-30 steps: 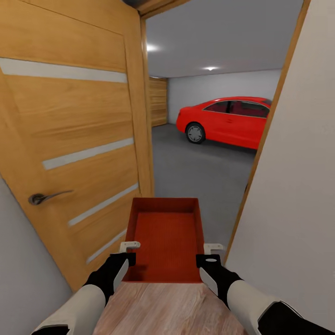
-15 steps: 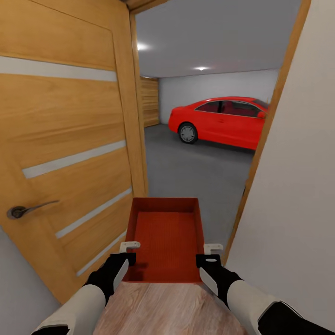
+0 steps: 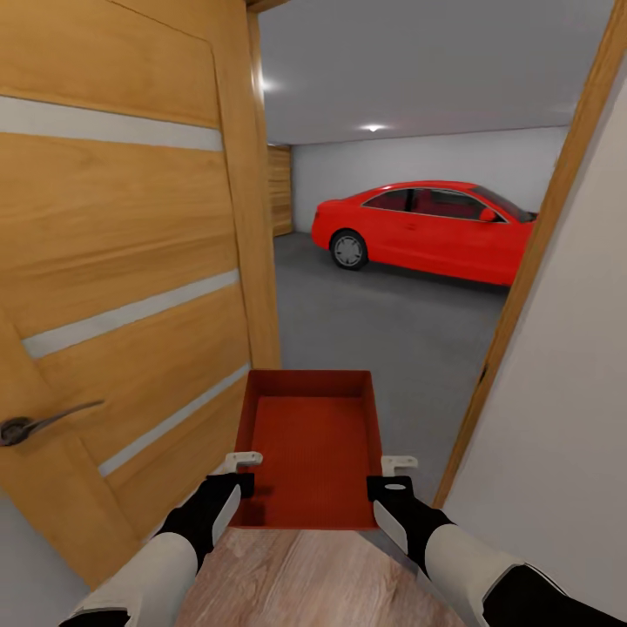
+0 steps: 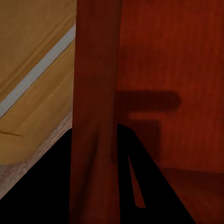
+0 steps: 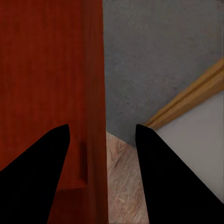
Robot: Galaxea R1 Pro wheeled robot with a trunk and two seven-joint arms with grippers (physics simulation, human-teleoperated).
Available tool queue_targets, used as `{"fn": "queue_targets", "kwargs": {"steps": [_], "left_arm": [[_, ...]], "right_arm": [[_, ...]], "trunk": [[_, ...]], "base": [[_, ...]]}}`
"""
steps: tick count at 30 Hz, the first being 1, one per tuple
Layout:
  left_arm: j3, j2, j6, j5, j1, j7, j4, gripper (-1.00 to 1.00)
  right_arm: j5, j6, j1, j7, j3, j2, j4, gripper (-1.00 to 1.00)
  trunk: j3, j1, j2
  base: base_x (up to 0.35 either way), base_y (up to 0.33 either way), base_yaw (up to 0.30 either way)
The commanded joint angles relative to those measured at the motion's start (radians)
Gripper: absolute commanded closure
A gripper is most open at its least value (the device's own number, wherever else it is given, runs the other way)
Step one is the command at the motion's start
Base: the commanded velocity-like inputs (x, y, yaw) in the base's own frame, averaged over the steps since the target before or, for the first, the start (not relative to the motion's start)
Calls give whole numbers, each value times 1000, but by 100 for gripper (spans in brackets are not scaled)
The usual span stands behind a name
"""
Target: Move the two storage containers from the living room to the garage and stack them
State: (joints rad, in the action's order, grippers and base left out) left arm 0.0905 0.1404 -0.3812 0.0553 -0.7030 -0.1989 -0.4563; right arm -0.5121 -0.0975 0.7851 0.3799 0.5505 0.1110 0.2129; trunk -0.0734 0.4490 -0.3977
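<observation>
At the doorway into the garage. I'm carrying one storage container [image 3: 306, 453], held level out in front of me between both arms, open side up, nothing inside. My left pincer [image 3: 241, 470] is clamped on its left wall near the near corner; left wrist view shows that wall [image 4: 95, 116] running between my fingers [image 4: 140, 182]. My right pincer [image 3: 394, 475] is open around the right wall, wall [image 5: 91, 93] between the two dark fingers [image 5: 37, 172]. Near end of the bin sits over the wood-plank flooring [image 3: 305, 579], far end over the garage floor [image 3: 383, 331], dark grey concrete. Open wooden door [image 3: 122, 261] close on my left, handle [image 3: 39, 422] at left edge. Door frame [image 3: 540, 252] and pale wall [image 3: 566, 418] close on my right. Red car [image 3: 427, 228] parked at the far side, well apart from me. Honey-coloured plank door [image 3: 280, 192] at far left.
</observation>
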Motion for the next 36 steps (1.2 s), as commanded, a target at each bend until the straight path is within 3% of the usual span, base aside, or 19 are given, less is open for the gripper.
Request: {"fn": "queue_targets", "kwargs": {"steps": [1, 36], "left_arm": [[6, -9, -10, 26, 0, -5, -1, 100], [8, -9, -10, 26, 0, -5, -1, 100]], "right_arm": [[6, -7, 2, 2, -21, -1, 31, 100], [6, -7, 2, 2, -21, -1, 31, 100]], "trunk": [[-2, 1, -2], [-2, 1, -2]], "base": [[191, 141, -212], [186, 137, -225]]}}
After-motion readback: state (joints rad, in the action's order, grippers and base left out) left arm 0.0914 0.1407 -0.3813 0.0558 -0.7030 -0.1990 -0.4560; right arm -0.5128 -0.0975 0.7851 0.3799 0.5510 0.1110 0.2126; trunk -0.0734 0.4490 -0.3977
